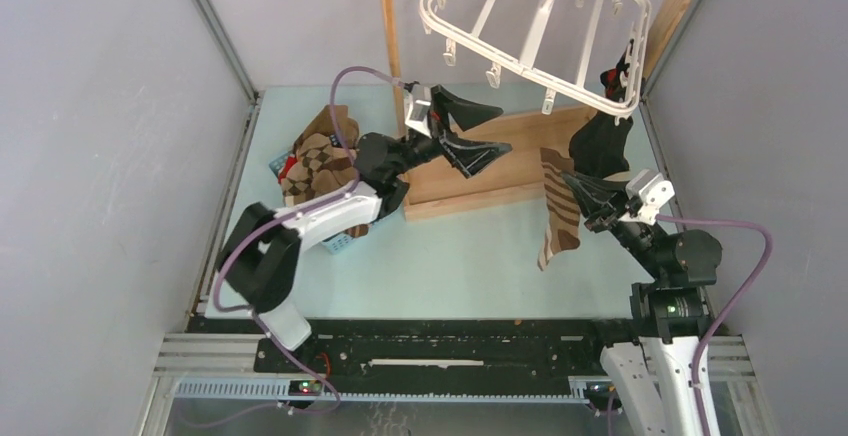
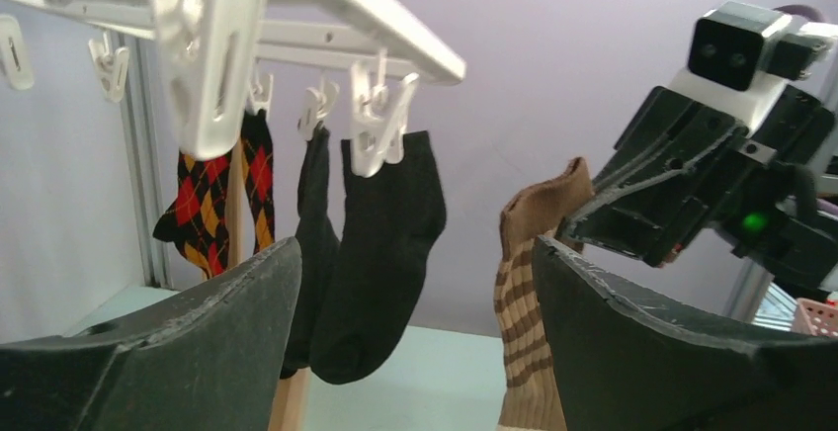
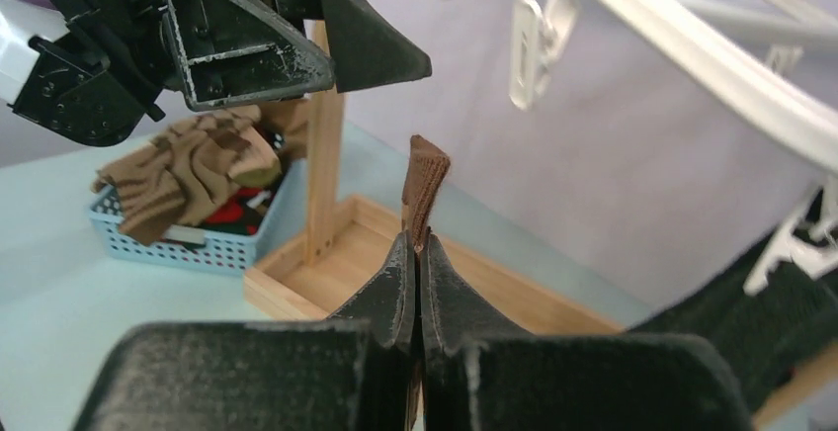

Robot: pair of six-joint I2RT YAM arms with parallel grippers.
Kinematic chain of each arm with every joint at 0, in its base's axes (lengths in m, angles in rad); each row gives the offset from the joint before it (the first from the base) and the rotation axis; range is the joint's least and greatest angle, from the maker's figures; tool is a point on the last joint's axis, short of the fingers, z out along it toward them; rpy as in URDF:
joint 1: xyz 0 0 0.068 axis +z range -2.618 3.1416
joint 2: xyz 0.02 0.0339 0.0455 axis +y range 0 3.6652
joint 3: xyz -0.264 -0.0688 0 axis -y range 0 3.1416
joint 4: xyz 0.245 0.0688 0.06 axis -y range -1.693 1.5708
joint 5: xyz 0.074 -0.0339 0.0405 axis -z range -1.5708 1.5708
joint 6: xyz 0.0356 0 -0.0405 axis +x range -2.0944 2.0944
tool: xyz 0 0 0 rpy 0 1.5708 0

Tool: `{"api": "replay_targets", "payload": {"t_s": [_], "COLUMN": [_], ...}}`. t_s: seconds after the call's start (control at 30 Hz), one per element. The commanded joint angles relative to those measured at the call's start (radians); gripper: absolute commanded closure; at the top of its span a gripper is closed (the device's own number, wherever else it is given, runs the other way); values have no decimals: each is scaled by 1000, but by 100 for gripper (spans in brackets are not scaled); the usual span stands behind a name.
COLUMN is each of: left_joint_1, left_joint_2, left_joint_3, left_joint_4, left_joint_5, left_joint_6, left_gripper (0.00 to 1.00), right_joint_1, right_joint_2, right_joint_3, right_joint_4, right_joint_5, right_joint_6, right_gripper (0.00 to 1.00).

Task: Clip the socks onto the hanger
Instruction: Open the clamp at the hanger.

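The white hanger (image 1: 540,26) hangs from a wooden rail, and black socks (image 1: 600,141) and a red argyle sock (image 2: 203,204) are clipped along its right edge. My right gripper (image 1: 580,191) is shut on a tan-and-brown striped sock (image 1: 558,211). That sock's cuff (image 3: 427,169) sticks up between the pads while the rest dangles below. My left gripper (image 1: 490,131) is open and empty, raised under the hanger's free clips (image 2: 212,65). In its wrist view a clipped black sock (image 2: 380,253) and the striped sock (image 2: 529,293) show between the fingers, farther off.
A blue mesh basket (image 1: 340,241) at the left holds a heap of brown and argyle socks (image 1: 320,161). The wooden stand's base tray (image 1: 490,171) and upright post (image 3: 324,154) sit under the hanger. Grey walls close in on both sides.
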Motion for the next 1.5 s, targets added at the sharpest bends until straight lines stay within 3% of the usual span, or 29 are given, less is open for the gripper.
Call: {"api": "replay_targets", "payload": {"t_s": [0.0, 0.3, 0.8, 0.97, 1.47], "left_joint_1": [-2, -11, -38, -44, -72], "left_joint_2": [111, 219, 421, 461, 480], "left_joint_3": [122, 220, 512, 585, 605], "left_joint_4": [201, 224, 228, 219, 149], "left_joint_5": [-34, -115, -56, -55, -40], "left_joint_6": [-80, -135, -313, -347, -327], "left_gripper": [11, 10, 13, 19, 20], "right_joint_1": [-98, -175, -185, -191, -201], "right_joint_2": [-18, -14, -14, -14, -12], "right_joint_3": [-6, -7, -7, -6, -6], "right_joint_4": [-14, 4, 27, 25, 34], "right_joint_5": [-59, -119, -125, -126, -129], "right_joint_6": [9, 17, 32, 33, 50], "right_gripper": [100, 100, 100, 100, 100]}}
